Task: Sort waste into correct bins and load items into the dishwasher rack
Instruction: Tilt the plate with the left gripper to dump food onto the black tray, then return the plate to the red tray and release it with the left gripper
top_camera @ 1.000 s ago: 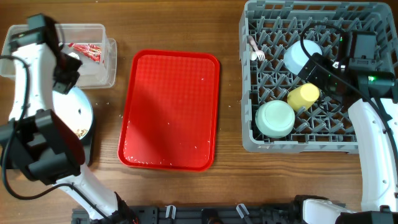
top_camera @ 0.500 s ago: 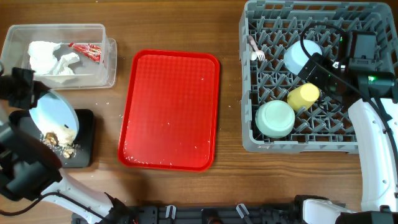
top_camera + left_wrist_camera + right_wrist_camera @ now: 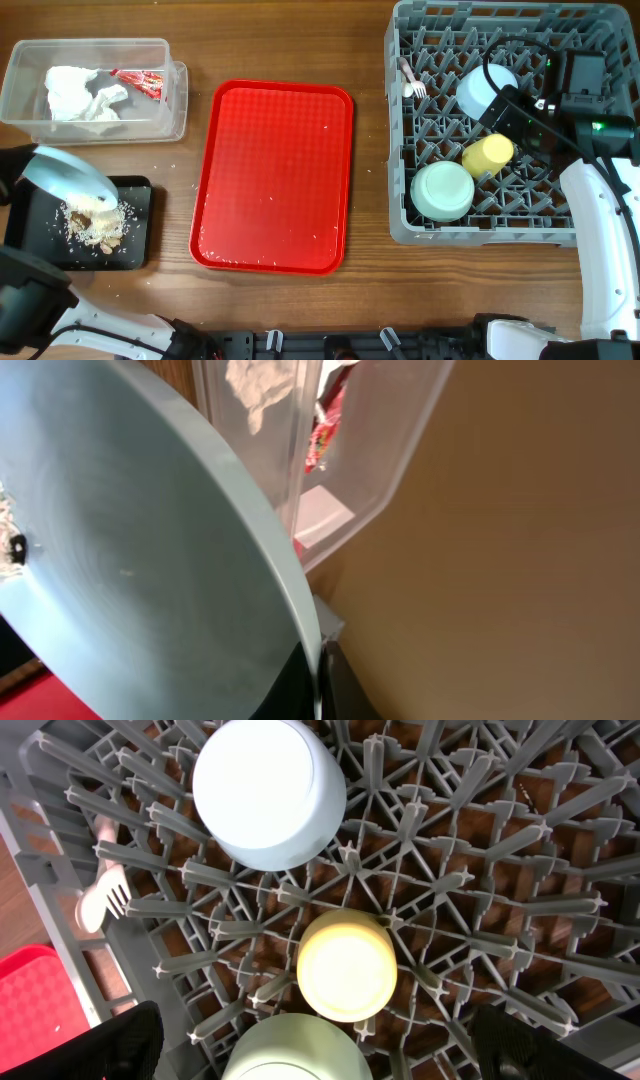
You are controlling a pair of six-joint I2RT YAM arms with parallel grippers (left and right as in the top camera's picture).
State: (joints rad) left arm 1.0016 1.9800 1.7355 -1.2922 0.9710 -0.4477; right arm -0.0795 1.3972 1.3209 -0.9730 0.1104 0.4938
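Overhead: left claw (image 3: pixel 314 682) pinches plate (image 3: pixel 65 178) over black tray (image 3: pixel 141 252), beside red tray (image 3: pixel 272 175); right claw (image 3: pixel 315 1050) spread over rack (image 3: pixel 398 130)

I see the light blue plate (image 3: pixel 62 172) tilted steeply over the black tray (image 3: pixel 135 250) at eight o'clock, with beige scraps (image 3: pixel 95 228) heaped on the tray. At ten o'clock the clear tub (image 3: pixel 178 100) holds white napkins (image 3: pixel 80 92) and a red-and-white wrapper (image 3: pixel 140 82). At three o'clock the grey rack (image 3: pixel 398 150) carries an upturned light blue bowl (image 3: pixel 487 88), yellow cup (image 3: pixel 488 153), pale green bowl (image 3: pixel 443 190) and white fork (image 3: pixel 410 80).
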